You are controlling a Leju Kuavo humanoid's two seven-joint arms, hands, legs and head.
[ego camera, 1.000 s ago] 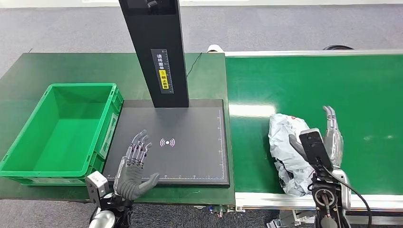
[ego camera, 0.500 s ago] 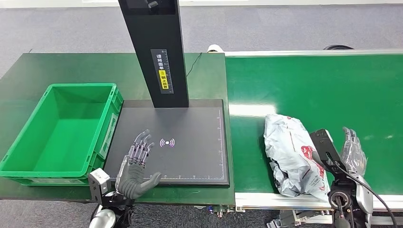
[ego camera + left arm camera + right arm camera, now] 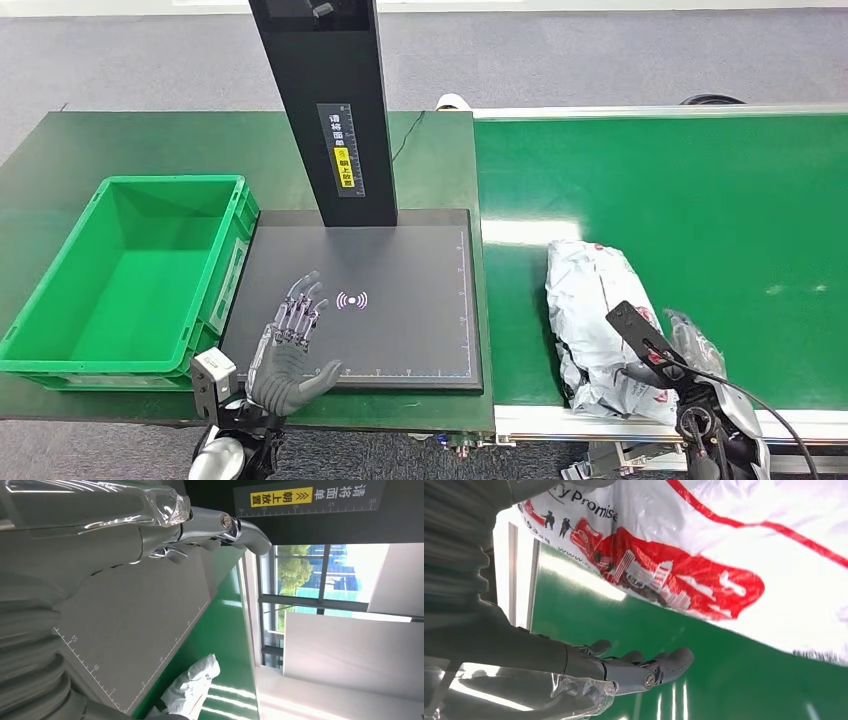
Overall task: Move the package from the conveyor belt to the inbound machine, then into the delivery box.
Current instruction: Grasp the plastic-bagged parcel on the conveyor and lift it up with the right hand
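The crumpled white plastic mailer package with red printing lies on the green conveyor belt, at the belt's near left corner, just right of the belt's edge beside the machine. It looks light and soft: a loose, wrinkled poly bag that will likely sag and slide under the fingers, with a slick film surface. A wide grasp across its bulkier middle seems safer than a pinch at a floppy corner, which could let the contents swing or the film slip.

The right hand sits just to the right of the package, low over the belt, fingers apart and extended with nothing in them; in the right wrist view the fingers hang above green belt with the printed bag close beside, apart from it.

To the left of the belt lies the flat dark grey inbound machine platform with ruler marks along its edges and a tall black post at its far side. The left hand hovers over the platform's near left part, fingers spread and empty. Further left stands the green plastic delivery box, nothing in it.
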